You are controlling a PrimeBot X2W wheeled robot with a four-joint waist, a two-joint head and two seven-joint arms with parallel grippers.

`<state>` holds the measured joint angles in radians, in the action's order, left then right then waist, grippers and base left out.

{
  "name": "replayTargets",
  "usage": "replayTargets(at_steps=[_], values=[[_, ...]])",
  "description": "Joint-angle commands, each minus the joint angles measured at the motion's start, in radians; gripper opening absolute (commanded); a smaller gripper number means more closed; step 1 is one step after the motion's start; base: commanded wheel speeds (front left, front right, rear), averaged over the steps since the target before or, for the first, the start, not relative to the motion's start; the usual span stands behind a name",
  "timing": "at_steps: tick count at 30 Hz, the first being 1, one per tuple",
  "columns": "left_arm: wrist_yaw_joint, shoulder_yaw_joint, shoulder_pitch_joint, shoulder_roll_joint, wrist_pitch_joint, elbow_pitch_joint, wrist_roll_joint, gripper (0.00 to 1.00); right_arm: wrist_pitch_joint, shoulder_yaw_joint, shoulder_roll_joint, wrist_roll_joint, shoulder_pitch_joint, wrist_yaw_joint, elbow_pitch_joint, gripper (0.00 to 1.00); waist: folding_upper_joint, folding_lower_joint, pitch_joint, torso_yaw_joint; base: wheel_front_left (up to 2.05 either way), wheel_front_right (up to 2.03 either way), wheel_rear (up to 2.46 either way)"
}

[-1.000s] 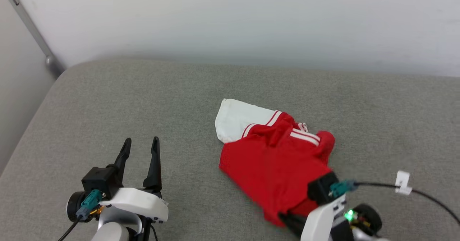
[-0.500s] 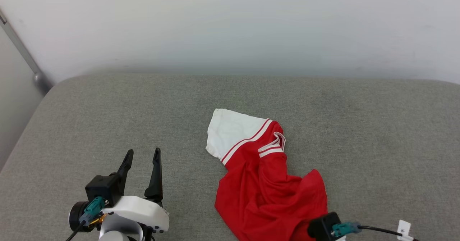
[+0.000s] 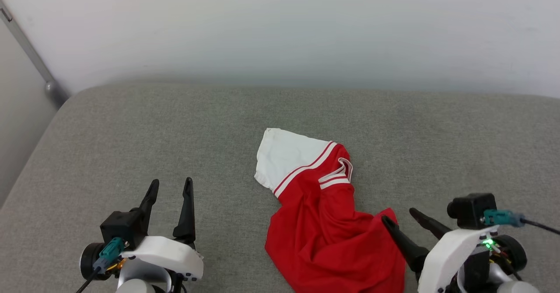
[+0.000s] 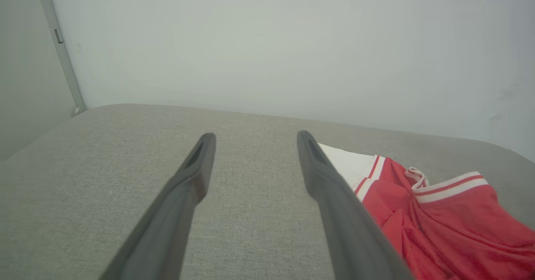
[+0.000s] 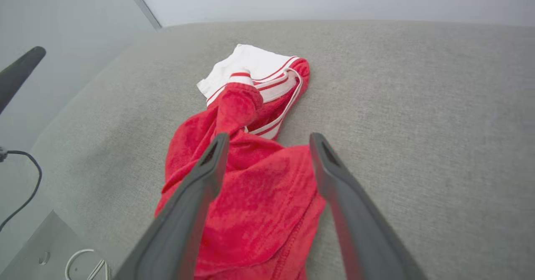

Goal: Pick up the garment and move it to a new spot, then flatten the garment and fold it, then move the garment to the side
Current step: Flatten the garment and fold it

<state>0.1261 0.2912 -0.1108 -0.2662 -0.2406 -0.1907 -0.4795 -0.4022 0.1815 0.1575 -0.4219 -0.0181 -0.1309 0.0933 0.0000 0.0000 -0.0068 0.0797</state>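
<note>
The right gripper point(image 3: 398, 214) gapes empty just right of the garment point(image 3: 323, 223), perhaps brushing it; the left gripper point(image 3: 171, 181), likewise spread, stands well left.

A spare indoor room, home or lab I cannot tell: broad grey woven-fabric cushion point(image 3: 131, 144) against a plain white wall point(image 3: 280, 30).

Head overhead; wrists low; all share garment point(image 3: 323, 223)

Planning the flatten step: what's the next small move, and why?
Probably bring the right end effector onto the red part to grip it: the garment lies crumpled, and the open right end effector sits at its red end, so that end could be spread.
</note>
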Motion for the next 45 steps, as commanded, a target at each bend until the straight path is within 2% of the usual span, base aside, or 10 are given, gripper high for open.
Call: replayTargets(at_steps=[1, 9, 18, 20, 29, 34, 42, 43, 44, 45], values=[[-0.004, 0.004, -0.019, 0.000, -0.006, 0.006, 0.001, 1.00, -0.063, -0.005, 0.037, 0.002, 0.044, 0.000, -0.032, 1.00, 0.0000, 0.0000, 0.024, 0.017, 0.00, 0.00, 0.00], [-0.021, 0.019, -0.077, 0.023, -0.015, 0.010, 0.017, 1.00, -0.278, 0.084, 0.135, -0.051, 0.184, 0.000, -0.109, 1.00, 0.0000, 0.0000, 0.126, 0.078, 0.00, 0.00, 0.00], [-0.051, 0.014, -0.131, 0.055, -0.024, -0.025, 0.028, 1.00, -0.435, 0.246, 0.215, -0.129, 0.305, 0.000, -0.193, 1.00, 0.0000, 0.0000, 0.192, 0.117, 0.00, 0.00, 0.00], [-0.054, 0.008, -0.133, 0.059, -0.025, -0.030, 0.031, 1.00, -0.450, 0.262, 0.227, -0.148, 0.320, 0.000, -0.193, 0.00, 0.0000, 0.0000, 0.193, 0.116, 0.00, 0.00, 0.00], [-0.064, -0.026, -0.118, 0.082, -0.025, -0.038, 0.054, 1.00, -0.383, 0.217, 0.281, -0.133, 0.404, 0.000, -0.146, 0.00, 0.0000, 0.0000, 0.175, 0.090, 0.00, 0.00, 0.00], [-0.082, -0.039, -0.123, 0.100, -0.025, -0.030, 0.067, 1.00, -0.330, 0.062, 0.298, -0.061, 0.439, 0.000, -0.212, 0.00, 0.0000, 0.0000, 0.190, 0.085, 0.00, 0.00, 0.00], [-0.107, -0.062, -0.142, 0.118, -0.025, -0.041, 0.089, 1.00, -0.211, -0.247, 0.226, 0.034, 0.401, 0.000, -0.417, 0.00, 0.0000, 0.0000, 0.233, 0.093, 0.00, 0.00, 0.00], [-0.110, -0.064, -0.142, 0.119, -0.025, -0.043, 0.091, 1.00, -0.185, -0.265, 0.213, 0.050, 0.396, 0.000, -0.438, 0.34, 0.0000, 0.0000, 0.236, 0.092, 0.00, 0.00, 0.00], [-0.112, -0.067, -0.141, 0.120, -0.025, -0.046, 0.092, 1.00, -0.162, -0.280, 0.198, 0.059, 0.390, 0.000, -0.457, 1.00, 0.0000, 0.0000, 0.237, 0.091, 0.00, 0.00, 0.00], [-0.114, -0.071, -0.140, 0.120, -0.025, -0.048, 0.095, 1.00, -0.136, -0.290, 0.182, 0.065, 0.384, 0.000, -0.475, 1.00, 0.0000, 0.0000, 0.238, 0.089, 0.00, 0.00, 0.00]])
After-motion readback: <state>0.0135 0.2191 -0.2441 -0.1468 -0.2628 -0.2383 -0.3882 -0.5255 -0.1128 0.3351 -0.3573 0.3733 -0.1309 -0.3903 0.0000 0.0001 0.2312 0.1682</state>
